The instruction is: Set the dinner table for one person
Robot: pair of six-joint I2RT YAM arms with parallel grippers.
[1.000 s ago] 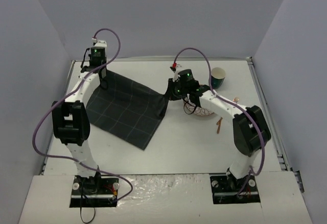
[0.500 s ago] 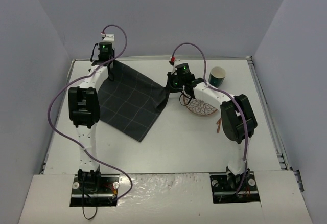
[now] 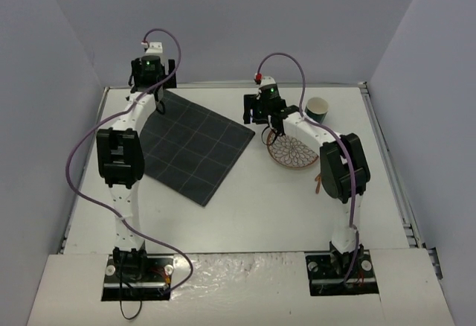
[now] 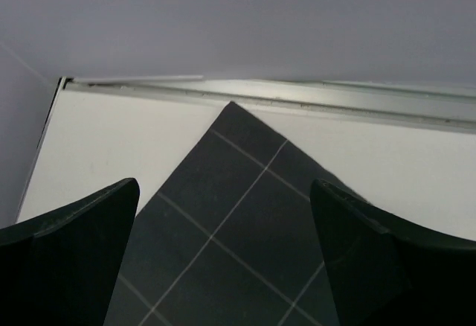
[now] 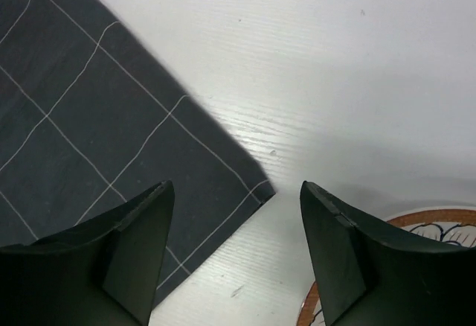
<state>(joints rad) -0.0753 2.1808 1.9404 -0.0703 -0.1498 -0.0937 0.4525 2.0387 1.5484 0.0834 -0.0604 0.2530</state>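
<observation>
Pale lilac walls on three sides, white table [image 3: 260,207] filling the floor between them, both arm bases at its near edge. Mat [image 3: 195,147] lies flat on the far-left part of the table, turned diamond-wise, one corner pointing at the back rail.

Plate [image 3: 294,153] sits right of the mat, near its right corner but apart from it. It has a brown rim and a lacy pattern showing across its face; the right arm crosses over its far-left edge. Cup [image 3: 317,108] stands upright beyond the plate, toward the back right. It is dark teal outside and white inside; contents cannot be told. Small brown stick [image 3: 318,183] lies near the plate's near-right side, too small to identify.

Left gripper [image 4: 223,214] hangs over the mat's far corner, fingers spread wide, nothing between them. Right gripper [image 5: 236,192] hangs over the mat's right corner, fingers apart, gripping nothing; the plate rim shows at the lower right of its view.
</observation>
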